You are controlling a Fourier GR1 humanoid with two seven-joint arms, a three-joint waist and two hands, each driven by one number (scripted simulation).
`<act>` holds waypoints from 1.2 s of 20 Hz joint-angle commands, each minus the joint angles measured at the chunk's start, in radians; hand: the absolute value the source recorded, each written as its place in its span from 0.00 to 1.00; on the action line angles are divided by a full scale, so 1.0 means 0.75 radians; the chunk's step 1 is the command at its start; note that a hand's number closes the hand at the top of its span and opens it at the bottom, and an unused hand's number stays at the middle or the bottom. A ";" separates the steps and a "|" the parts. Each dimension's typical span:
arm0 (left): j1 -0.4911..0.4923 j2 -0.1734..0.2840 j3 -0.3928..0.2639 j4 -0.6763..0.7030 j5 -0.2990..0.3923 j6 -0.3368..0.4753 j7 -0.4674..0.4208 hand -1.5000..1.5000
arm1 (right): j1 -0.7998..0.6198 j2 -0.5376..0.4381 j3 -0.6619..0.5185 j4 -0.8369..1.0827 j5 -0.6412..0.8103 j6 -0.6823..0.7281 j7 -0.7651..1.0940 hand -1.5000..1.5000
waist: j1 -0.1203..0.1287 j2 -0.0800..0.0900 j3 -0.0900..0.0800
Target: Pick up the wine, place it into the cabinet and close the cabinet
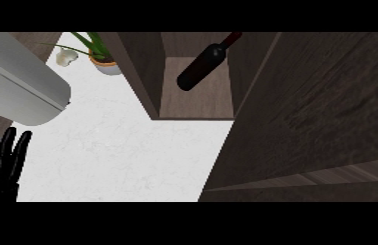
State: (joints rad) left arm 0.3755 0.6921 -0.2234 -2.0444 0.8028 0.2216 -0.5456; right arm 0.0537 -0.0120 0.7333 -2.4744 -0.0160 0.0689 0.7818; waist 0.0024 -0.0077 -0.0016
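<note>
The wine bottle lies tilted inside the cabinet; the right hand should swing the door fully closed.

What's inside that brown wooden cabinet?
Inside the brown wooden cabinet there is a dark glass wine bottle, tilted, its red-capped neck pointing toward the back. The cabinet's walls hide whatever is in the far corners.

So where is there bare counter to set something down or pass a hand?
The widest bare patch of white counter lies between the resting left hand at the left edge and the cabinet door. It is tighter up top, between the grey appliance, the potted plant and the cabinet holding the wine bottle.
</note>
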 commanded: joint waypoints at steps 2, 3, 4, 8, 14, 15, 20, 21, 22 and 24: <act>-0.004 0.076 0.141 -0.021 0.099 -0.068 0.098 0.00 | -0.096 0.015 0.278 -0.003 0.107 -0.121 -0.037 1.00 | 0.004 0.000 0.000; 0.019 0.080 0.180 0.018 0.108 -0.127 0.048 0.00 | -0.129 0.014 0.306 0.006 0.116 -0.201 -0.031 1.00 | 0.012 -0.003 -0.002; 0.013 0.043 0.133 0.032 0.076 -0.096 0.048 0.00 | -0.133 0.014 0.356 0.014 0.141 -0.241 -0.027 1.00 | 0.003 -0.004 -0.003; 0.024 0.069 0.184 0.047 0.120 -0.165 0.081 0.00 | -0.218 0.014 0.429 0.070 0.250 -0.383 -0.074 1.00 | -0.001 -0.005 -0.002; 0.015 0.080 0.227 -0.013 0.160 -0.176 0.145 0.00 | -0.443 0.010 0.425 0.172 0.298 -0.544 -0.017 1.00 | 0.022 -0.005 -0.002; 0.010 0.078 0.216 -0.014 0.177 -0.171 0.170 0.00 | -0.507 0.009 0.391 0.219 0.278 -0.579 -0.045 1.00 | 0.031 -0.002 -0.003; -0.052 0.069 0.236 0.079 0.206 -0.278 0.178 0.00 | -0.716 0.005 0.262 0.323 0.223 -0.666 -0.018 1.00 | 0.032 0.010 -0.003; -0.121 0.059 0.240 0.076 0.226 -0.208 0.229 0.00 | -0.746 0.005 0.267 0.319 0.223 -0.669 0.015 1.00 | 0.017 0.010 -0.002; -0.049 0.017 0.183 0.020 0.160 -0.208 0.177 0.00 | -0.790 0.004 0.225 0.316 0.176 -0.676 0.040 1.00 | 0.035 0.009 -0.002; -0.112 0.028 0.195 0.095 0.165 -0.224 0.195 0.00 | -0.866 0.003 0.200 0.400 0.120 -0.708 0.015 1.00 | 0.036 0.015 -0.003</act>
State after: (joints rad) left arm 0.3198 0.7301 -0.0603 -1.9917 0.9381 0.0543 -0.4107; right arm -0.4048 -0.1945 0.9000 -2.3668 0.0995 -0.4218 0.7843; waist 0.0245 -0.0013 -0.0039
